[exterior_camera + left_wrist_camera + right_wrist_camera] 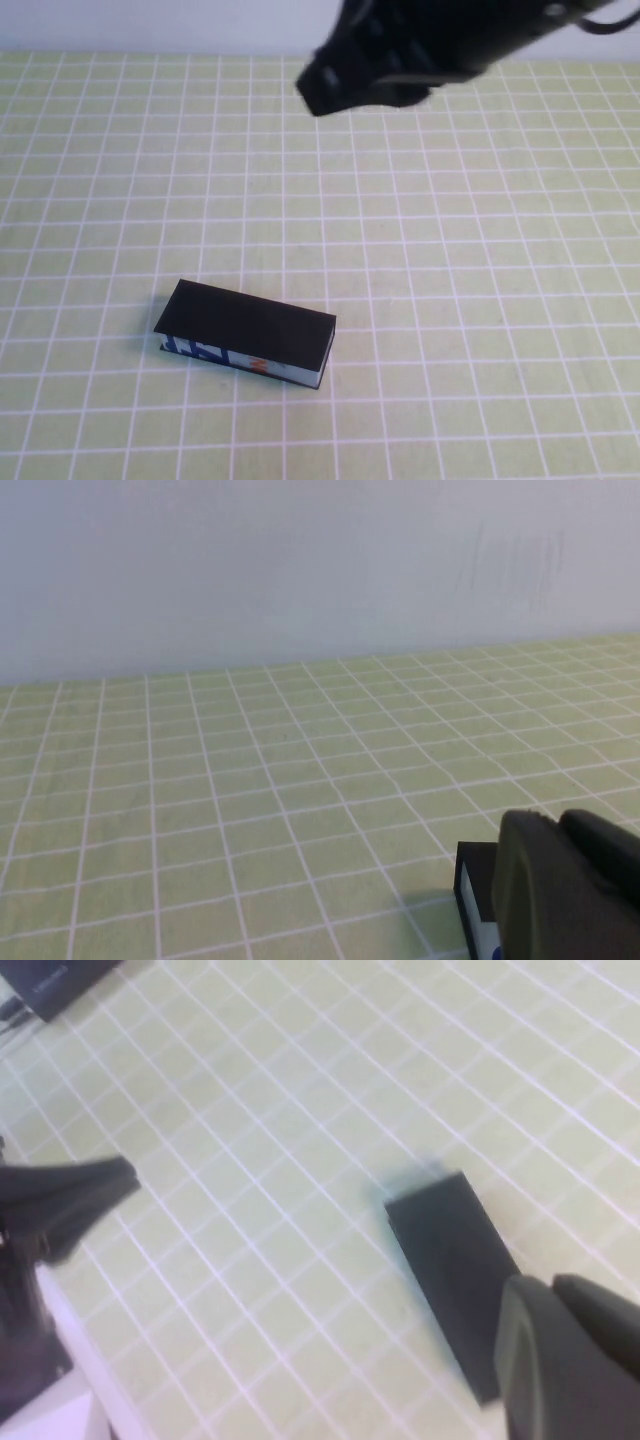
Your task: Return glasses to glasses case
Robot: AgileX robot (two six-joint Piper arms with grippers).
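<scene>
The glasses case [245,322] lies closed on the green checked cloth, left of the middle and near the front; its top is matte black and its front side is white with blue and orange print. The glasses are not in view. My right gripper [325,88] hangs blurred high over the far middle of the table; in the right wrist view its fingers [550,1290] are together, above the case [445,1250]. My left gripper [560,825] is out of the high view; its fingers are together, well above table height and away from the case [475,880].
The green checked cloth [480,280] covers the whole table up to a pale wall [300,560] at the back. In the right wrist view a dark arm part [60,1200] and a white table edge [70,1410] show at one side.
</scene>
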